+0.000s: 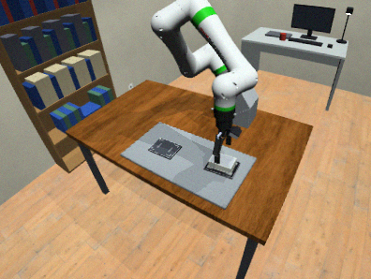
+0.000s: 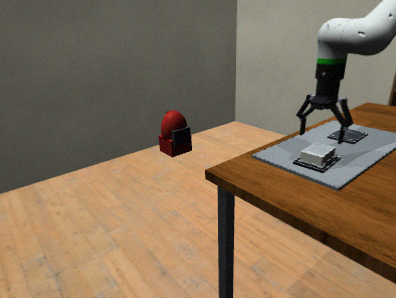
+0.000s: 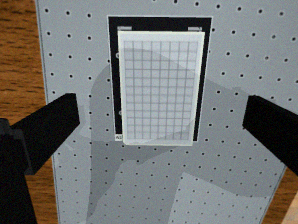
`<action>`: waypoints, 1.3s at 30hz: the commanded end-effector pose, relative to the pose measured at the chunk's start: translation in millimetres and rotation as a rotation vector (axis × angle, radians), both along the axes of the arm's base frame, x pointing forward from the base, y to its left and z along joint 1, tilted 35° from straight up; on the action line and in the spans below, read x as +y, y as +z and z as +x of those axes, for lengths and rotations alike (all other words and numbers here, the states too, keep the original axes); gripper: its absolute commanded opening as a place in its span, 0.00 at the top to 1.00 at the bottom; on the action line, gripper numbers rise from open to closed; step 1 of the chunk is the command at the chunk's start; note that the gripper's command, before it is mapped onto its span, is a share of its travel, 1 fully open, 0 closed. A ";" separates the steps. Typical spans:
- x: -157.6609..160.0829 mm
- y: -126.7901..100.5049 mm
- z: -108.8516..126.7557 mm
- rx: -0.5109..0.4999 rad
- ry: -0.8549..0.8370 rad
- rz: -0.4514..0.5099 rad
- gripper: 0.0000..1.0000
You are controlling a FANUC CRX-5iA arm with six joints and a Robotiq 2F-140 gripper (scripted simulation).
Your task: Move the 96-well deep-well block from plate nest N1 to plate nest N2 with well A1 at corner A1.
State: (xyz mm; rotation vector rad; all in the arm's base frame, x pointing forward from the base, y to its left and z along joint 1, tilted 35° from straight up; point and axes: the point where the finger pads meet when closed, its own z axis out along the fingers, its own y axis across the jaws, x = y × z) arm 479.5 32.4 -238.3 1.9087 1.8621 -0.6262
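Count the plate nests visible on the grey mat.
2. One nest lies bare toward the bookshelf side of the mat. The other holds the deep-well block, under the open gripper. Part of the mat is hidden by the gripper.

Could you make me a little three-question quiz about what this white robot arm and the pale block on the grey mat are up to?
1. True or false: the black two-finger gripper is clamped on the pale grid-topped deep-well block.
2. Where does the block sit? A) in a black plate nest on the grey perforated mat; B) on the bare wooden table; C) on the floor.
3. Fill in: in the wrist view, the two black fingers stand on either ____ of the block.

Key: 1 false, the fingers are wide open above it. 2 A. 3 side.
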 end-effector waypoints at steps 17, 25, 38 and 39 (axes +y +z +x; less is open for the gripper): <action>-12.3 -18.6 0.0 -0.001 0.001 0.001 0.00; -19.0 -28.2 -0.5 -0.001 0.001 0.001 0.00; -30.4 -44.6 -1.2 -0.001 0.001 0.001 0.00; -31.4 -45.9 -1.3 -0.001 0.001 0.001 0.00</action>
